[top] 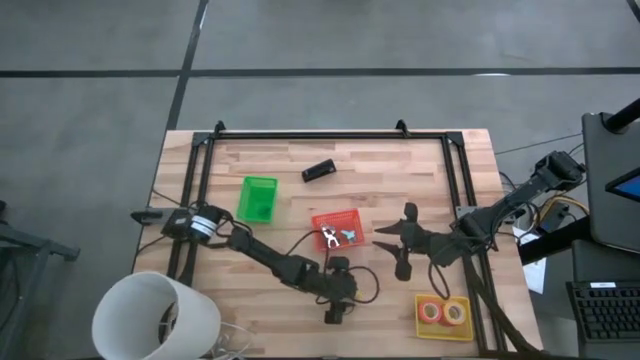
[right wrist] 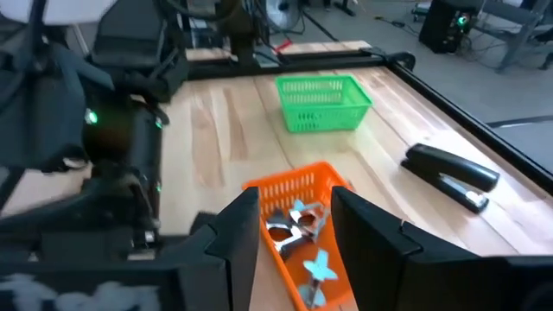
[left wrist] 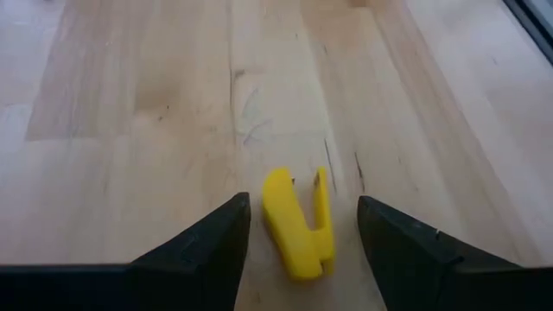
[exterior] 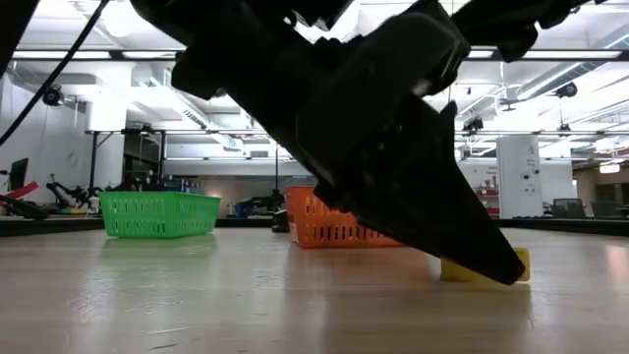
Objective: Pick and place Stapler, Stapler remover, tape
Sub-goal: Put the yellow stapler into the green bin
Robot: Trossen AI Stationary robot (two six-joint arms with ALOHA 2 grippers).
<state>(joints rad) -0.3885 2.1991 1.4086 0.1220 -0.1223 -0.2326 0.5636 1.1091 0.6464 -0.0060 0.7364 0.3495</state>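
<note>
Below, the left gripper [left wrist: 302, 233] stands spread around a yellow staple remover [left wrist: 298, 223] on the table [left wrist: 130, 130]; the right gripper [right wrist: 294, 229], parted, hovers just right of the orange bin [right wrist: 294, 186].

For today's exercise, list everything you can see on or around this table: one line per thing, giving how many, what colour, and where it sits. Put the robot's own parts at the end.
stapler: one, black, on the far middle of the table, outside any bin.
green bin: one, green, left of centre.
orange bin: one, orange, centre, holding small metallic staple removers.
yellow bin: one, yellow, near right corner, holding two tape rolls.
yellow clip-like piece: one, yellow, lying on the wood between the left fingers.
white lampshade-like object: one, white, near left corner.
left gripper: dark, open, low at the near middle edge.
right gripper: dark, in the air just right of the orange bin.
</note>
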